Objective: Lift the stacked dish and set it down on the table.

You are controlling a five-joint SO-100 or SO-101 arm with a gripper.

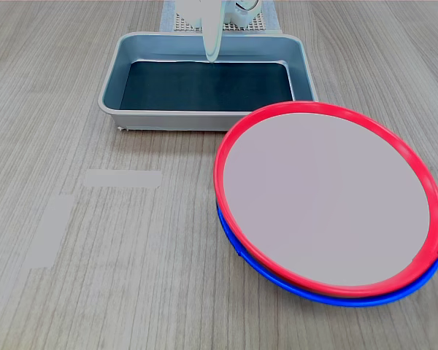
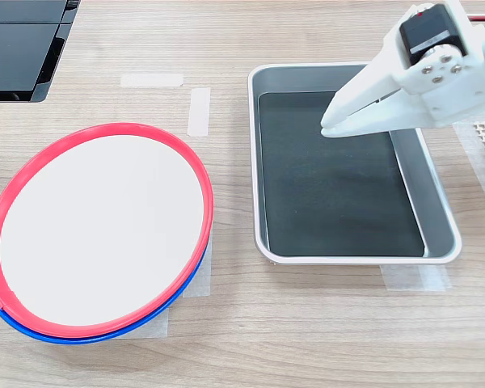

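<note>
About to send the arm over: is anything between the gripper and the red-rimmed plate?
Only the grey tray's near wall. The gripper hangs over the tray; the red-rimmed plate lies beyond it on the blue-rimmed plate, with bare table between.

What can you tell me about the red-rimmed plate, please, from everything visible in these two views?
The red-rimmed plate is large, round and shallow, with a bright red raised rim and a flat, pale grey-white centre; it looks like plastic. It lies face up, empty, stacked on a blue-rimmed plate of like size, slightly offset so a blue crescent shows along its near edge in both exterior views. The stack rests on the table, beside the grey tray, not touching it. The gripper hangs over the tray, away from the plate.
</note>
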